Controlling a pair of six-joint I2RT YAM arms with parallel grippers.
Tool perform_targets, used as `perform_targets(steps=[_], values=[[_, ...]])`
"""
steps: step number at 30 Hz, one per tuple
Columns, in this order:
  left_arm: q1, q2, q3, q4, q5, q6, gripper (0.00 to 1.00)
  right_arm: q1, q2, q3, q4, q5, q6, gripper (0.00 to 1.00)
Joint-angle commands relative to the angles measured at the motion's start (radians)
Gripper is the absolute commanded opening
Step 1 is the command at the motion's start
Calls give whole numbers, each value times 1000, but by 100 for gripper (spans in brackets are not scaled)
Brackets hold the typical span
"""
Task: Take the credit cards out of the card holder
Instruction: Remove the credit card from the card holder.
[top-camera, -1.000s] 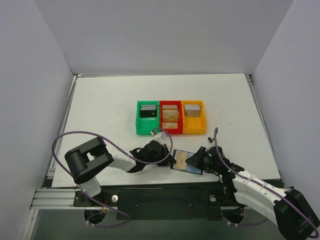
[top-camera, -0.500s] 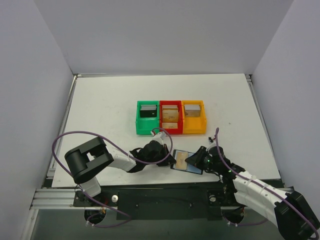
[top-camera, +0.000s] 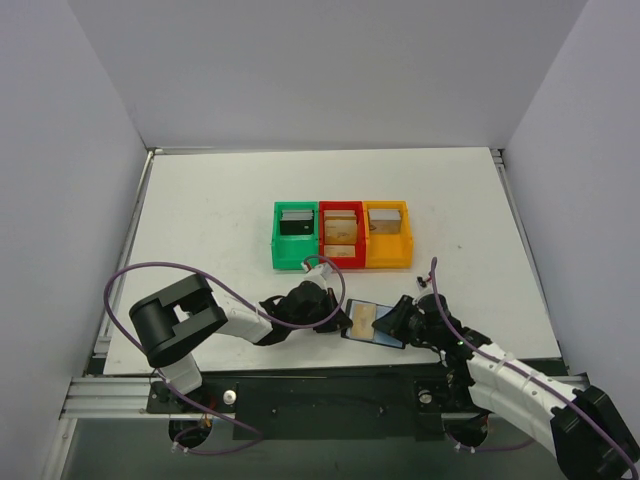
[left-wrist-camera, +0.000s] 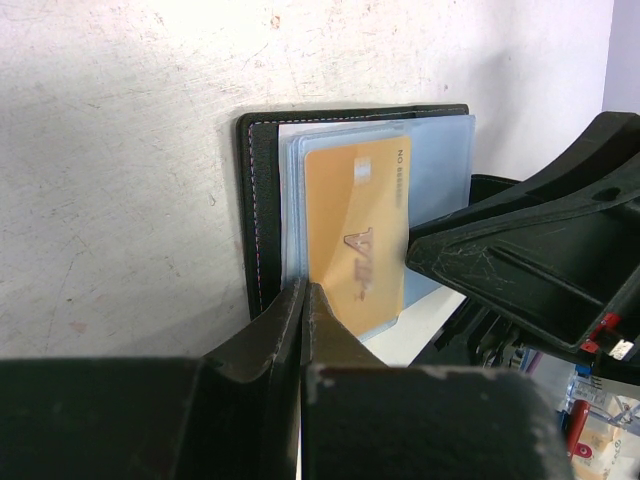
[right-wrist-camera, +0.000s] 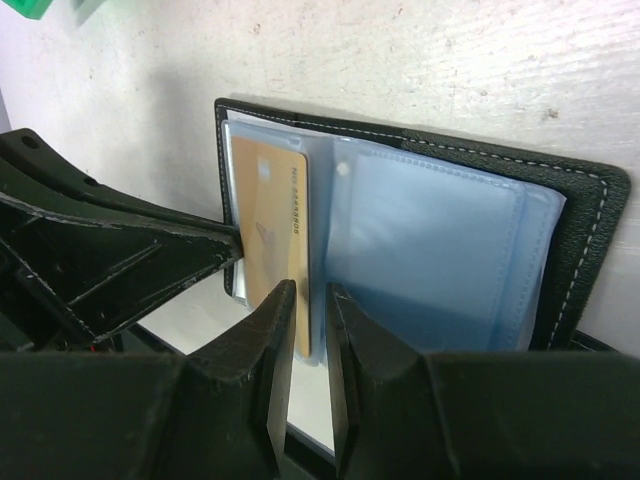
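Card holder (top-camera: 372, 323) lies open at the bench (top-camera: 210, 210) near edge, about mid-way, between both arms. Left gripper (left-wrist-camera: 302, 290) pressed together at gold card (left-wrist-camera: 355, 235) corner; can't tell if it pinches. Right gripper (right-wrist-camera: 310, 297) narrowly parted over sleeve edge. Best: slide card flat along sleeve while right pins holder. Bins (top-camera: 343, 235) well behind. Grippers crowd each other.

White bench (top-camera: 220, 220), scuffed. Open card holder (top-camera: 378, 325) lies flat near the front edge. Green bin (top-camera: 296, 263), red bin (top-camera: 342, 265) and orange bin (top-camera: 388, 261) stand touching in a row at mid-bench.
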Motion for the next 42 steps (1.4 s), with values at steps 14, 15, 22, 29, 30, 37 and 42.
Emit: perform_targets(steps=[14,15,22,29,30,37,42], values=[[0,32,5,-65,-43,4,2,-8,21,-8,-33,21,-42,14],[0,34,5,-64,-43,4,2,-6,30,-6,-28,16,-44,14],[-1,48,15,-56,-31,6,2,-8,69,9,-8,1,-56,15],[-1,54,15,-50,-28,4,1,-8,113,33,5,-10,-68,24],[-1,52,13,-50,-28,4,1,-8,124,35,5,-10,-70,24],[-1,51,9,-45,-28,3,1,-8,142,36,-8,-7,-74,9],[0,46,-1,-47,-31,1,0,-8,121,26,-42,7,-73,0]])
